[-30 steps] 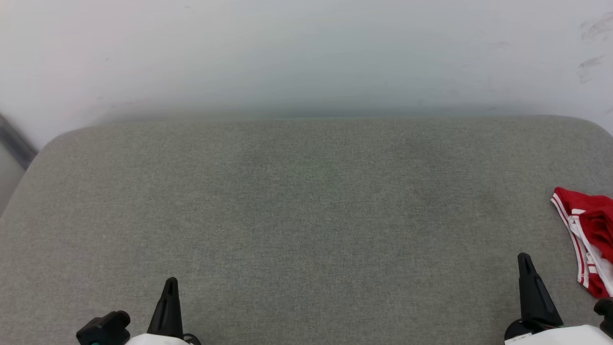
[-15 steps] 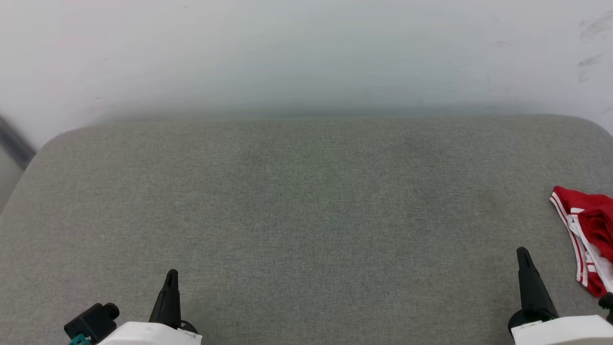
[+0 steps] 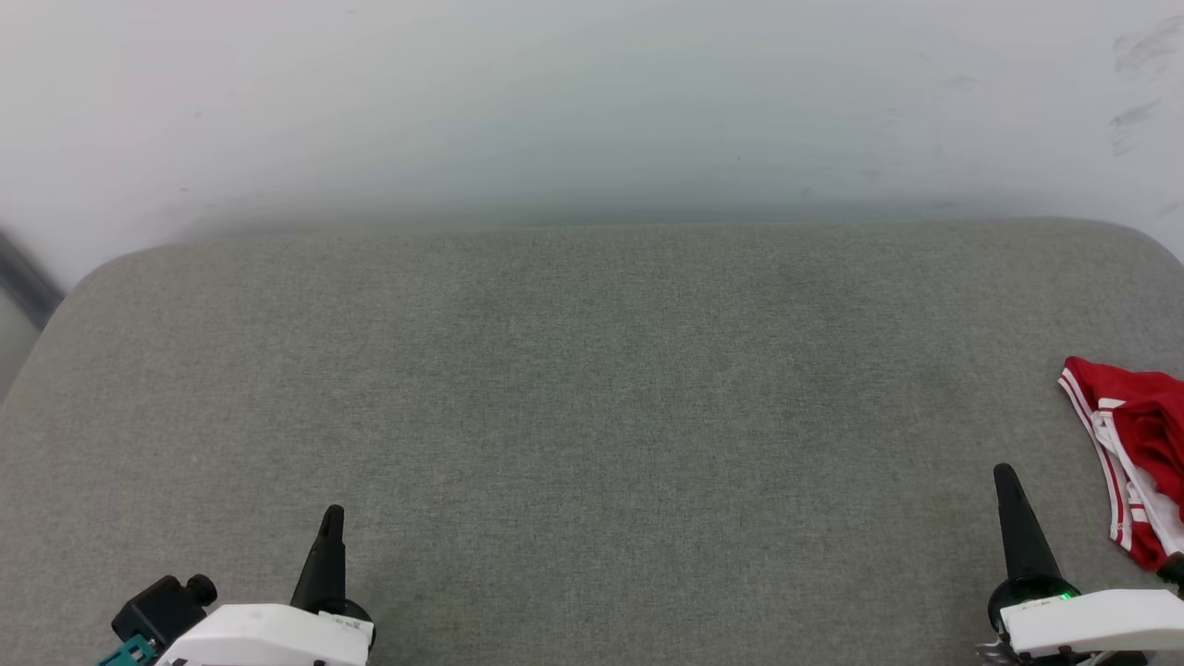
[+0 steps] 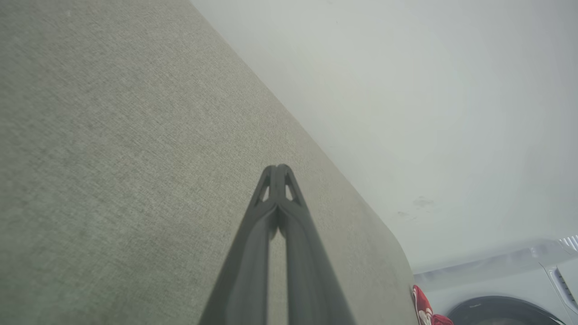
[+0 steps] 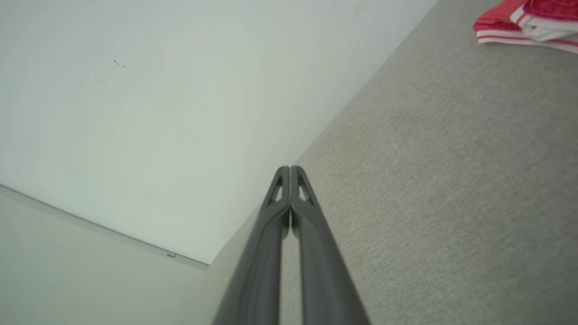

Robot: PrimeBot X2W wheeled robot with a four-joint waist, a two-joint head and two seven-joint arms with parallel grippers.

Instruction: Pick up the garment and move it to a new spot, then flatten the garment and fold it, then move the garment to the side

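1. Garment handling starts nearest the robot. The left gripper [image 3: 331, 516] and the right gripper [image 3: 1005, 476] sit low at the front edge of the grey fabric-covered counter [image 3: 592, 370]. Both have their fingers pressed together and neither holds anything.
2. Just past the right gripper and off to its right, the garment [image 3: 1133, 444] lies bunched on the counter at the right border of the head view, partly cut off by it. It is apart from both grippers and well away from the left one.
3. What shows is red cloth with white panels and red-white striped trim, folded over itself. It looks light, limp and easy to snag, with nothing stiff to lever against, so it will probably sag and trail when lifted.
4. The best hold is likely a pinch on the striped hem or a raised fold facing the right gripper. A single-layer grab may let the rest drag across the rough counter fabric.
5. Further out, the counter runs bare to its rounded back edge, which gives room for spreading the shirt.
6. Beyond that stands a pale wall [image 3: 592, 111].
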